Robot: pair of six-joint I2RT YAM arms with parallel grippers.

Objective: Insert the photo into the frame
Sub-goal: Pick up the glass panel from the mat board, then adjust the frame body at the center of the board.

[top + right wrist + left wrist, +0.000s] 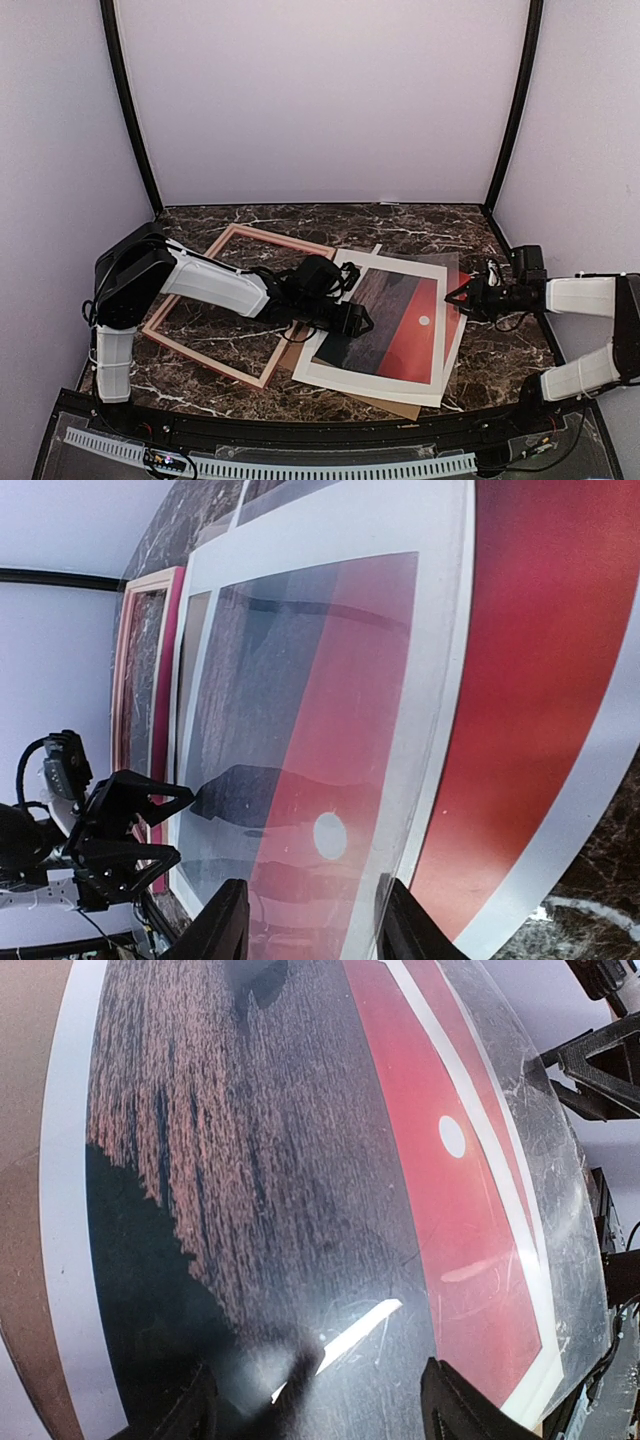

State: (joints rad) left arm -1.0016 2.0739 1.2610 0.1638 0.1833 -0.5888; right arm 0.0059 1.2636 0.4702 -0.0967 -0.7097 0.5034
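Sunset print with wide white border [390,325] lies flat on dark marble tabletop [420,225], just right of pink-red wooden frame [205,360], not inside it. Left pincer [358,320] spread over print's left edge. Right pincer [458,296] part-spread at its right edge.

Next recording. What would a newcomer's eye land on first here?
The photo, a red-orange sunset with a small white sun, lies askew at the centre of the dark marble table. Left of it lies the pinkish wooden frame, marble showing through it, partly under the left arm. The left end effector is over the print's dark side, and the right end effector is at its opposite edge.
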